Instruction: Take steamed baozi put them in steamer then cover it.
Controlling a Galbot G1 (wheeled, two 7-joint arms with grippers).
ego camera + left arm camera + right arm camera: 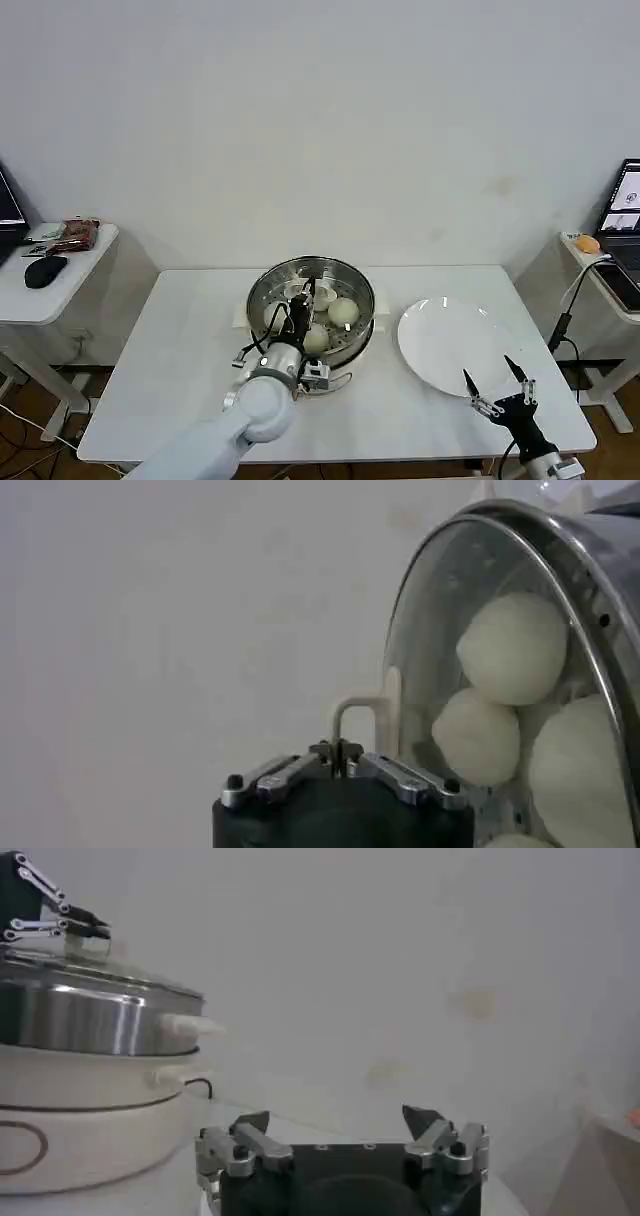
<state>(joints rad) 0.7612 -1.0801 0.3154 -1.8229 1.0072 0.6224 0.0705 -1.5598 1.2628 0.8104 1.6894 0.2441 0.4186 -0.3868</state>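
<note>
The shiny steamer (262, 285) stands on its white pot base (80, 1118) at the middle of the table. Pale steamed baozi (343, 312) lie inside, and through the glass several of these baozi (510, 645) show. The clear cover (440, 630) lies on the steamer's rim, and this cover (95, 970) looks level from the side. My left gripper (306, 298) is shut on the cover's whitish bar handle (365, 712), above the steamer's centre. Over the table's front right, beside the plate, my right gripper (497, 380) hangs open with nothing in it.
A flat white plate (450, 345) with nothing on it lies right of the steamer. The pot's cable (340, 380) runs along the table in front of it. A side table with a mouse (45, 270) stands at the left, and another with a laptop (620, 215) at the right.
</note>
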